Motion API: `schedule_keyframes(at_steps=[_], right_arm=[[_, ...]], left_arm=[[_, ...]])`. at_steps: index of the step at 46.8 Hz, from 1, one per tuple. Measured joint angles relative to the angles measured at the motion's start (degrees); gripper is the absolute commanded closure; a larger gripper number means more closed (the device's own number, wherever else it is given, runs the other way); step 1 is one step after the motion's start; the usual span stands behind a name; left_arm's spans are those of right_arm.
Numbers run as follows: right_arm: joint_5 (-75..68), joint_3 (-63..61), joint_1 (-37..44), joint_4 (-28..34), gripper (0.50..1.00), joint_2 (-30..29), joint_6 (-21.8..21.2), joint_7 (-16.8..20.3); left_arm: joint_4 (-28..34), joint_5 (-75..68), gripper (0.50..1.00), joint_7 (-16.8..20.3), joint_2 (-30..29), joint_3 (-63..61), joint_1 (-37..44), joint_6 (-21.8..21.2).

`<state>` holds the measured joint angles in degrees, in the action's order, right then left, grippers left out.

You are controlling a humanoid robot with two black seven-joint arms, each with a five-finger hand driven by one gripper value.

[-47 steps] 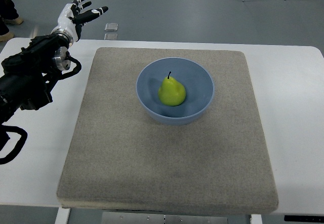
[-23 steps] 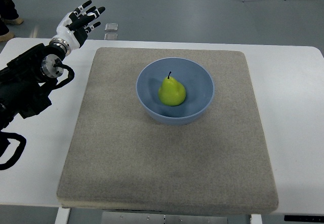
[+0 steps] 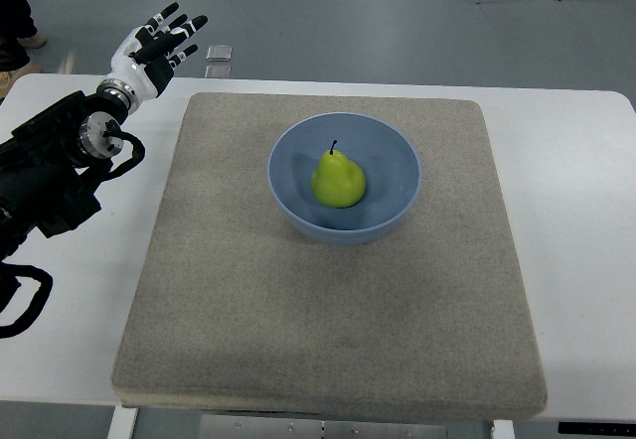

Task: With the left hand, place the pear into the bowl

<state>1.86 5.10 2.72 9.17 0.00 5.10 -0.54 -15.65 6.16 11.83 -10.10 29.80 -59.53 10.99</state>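
A yellow-green pear [image 3: 337,180] with a dark stem stands upright inside the blue bowl [image 3: 390,219], which sits on the grey mat [image 3: 328,310]. My left hand [image 3: 157,42] hovers over the table's far left corner, well away from the bowl, with its fingers spread and nothing in them. Its black arm [image 3: 50,176] runs in from the left edge. The right arm is out of view.
The white table [image 3: 581,201] shows around the mat on the left, right and far sides. A small clear object [image 3: 218,54] lies on the floor beyond the table's far edge. A person's shoes [image 3: 18,47] show at the top left corner.
My left hand has shifted slightly, and its wrist has turned, fingers staying spread. The pear and bowl have not moved.
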Motion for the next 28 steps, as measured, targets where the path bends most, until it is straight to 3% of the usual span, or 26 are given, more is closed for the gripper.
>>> schedule_keyframes(at_steps=[15,28], right_arm=[[0.0,0.0,0.0,0.0,0.576,0.0,0.0,0.0],[0.0,0.0,0.0,0.0,0.576,0.0,0.0,0.0]], left_arm=[[-0.1,0.1,0.54,2.5,0.6,0.0,0.1,3.7],[-0.1,0.2,0.538,2.8,1.6,0.2,-0.9,3.5]])
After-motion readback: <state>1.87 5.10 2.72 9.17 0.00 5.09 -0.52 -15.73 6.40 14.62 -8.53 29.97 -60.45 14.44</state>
